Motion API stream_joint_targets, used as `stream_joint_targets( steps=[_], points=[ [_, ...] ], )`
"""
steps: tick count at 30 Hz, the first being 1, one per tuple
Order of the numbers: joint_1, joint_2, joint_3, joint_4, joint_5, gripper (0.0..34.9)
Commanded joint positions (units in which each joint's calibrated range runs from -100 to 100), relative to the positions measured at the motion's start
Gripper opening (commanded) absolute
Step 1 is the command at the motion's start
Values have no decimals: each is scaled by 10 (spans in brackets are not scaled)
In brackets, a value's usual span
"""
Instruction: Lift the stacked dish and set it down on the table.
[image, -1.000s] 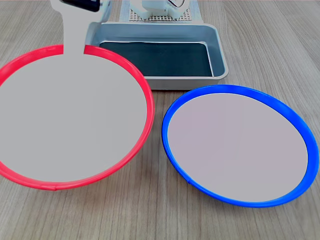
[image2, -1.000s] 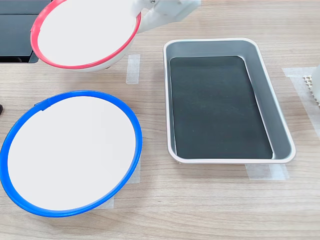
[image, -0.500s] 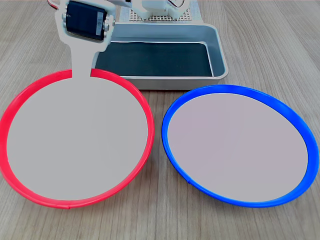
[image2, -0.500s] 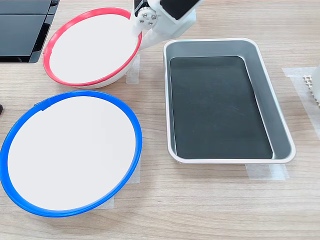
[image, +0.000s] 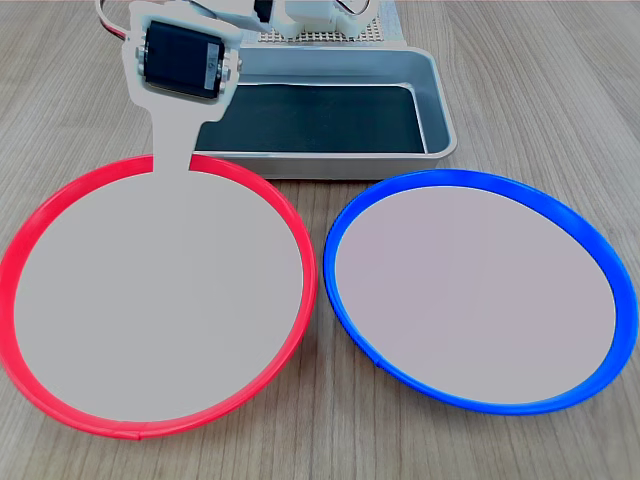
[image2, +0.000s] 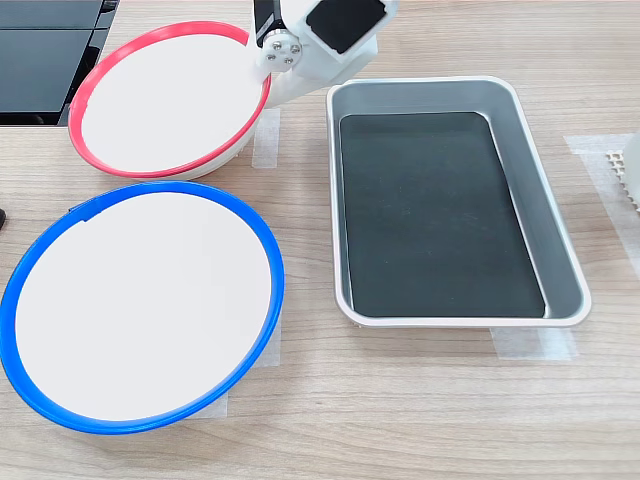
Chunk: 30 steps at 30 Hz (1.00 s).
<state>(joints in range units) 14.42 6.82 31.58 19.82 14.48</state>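
The claw (image: 172, 160) is down at the far edge of the red plate (image: 155, 300), its flat pale finger (image: 172, 135) lying across the red rim in the first exterior view, and it looks clamped on that rim, though the under finger is hidden, so the grip itself cannot be seen outright. In the second exterior view the claw (image2: 262, 80) meets the plate (image2: 165, 100) at the plate's right edge.

The red plate sits low over the table (image: 540, 110), level; whether its base touches the wood cannot be told. Just beside it lies the blue plate (image: 480, 290), flat on the table, the two rims close but not touching. In the second exterior view the blue plate (image2: 140, 305) is nearer the camera, resting partly over a pale tape strip (image2: 266, 138) that runs up toward the claw.

Behind the plates in the first exterior view stands the grey tray (image: 440, 100) with its dark floor, and the claw's black motor block (image: 182, 60) hangs by its far-left corner. In the second exterior view the tray (image2: 560, 230) fills the right half, tape at its lower corner.

The arm (image2: 325, 35) reaches in from the top edge, wrist tilted down toward the plate. A dark panel (image2: 40, 60) sits at the second exterior view's top left.
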Motion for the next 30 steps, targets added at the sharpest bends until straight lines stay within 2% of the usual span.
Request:
stream_joint_targets(
  steps=[1, 7, 11, 15, 25, 30],
  points=[
    [5, -8, -1, -10, 14, 1],
    [12, -24, 22, -10, 37, 4],
    [16, -50, 46, -12, 50, 43],
    [20, -87, 70, 0, 58, 57],
    [19, -254, 173, 73, 71, 50],
    [3, -383, 251, 108, 76, 7]
  ],
)
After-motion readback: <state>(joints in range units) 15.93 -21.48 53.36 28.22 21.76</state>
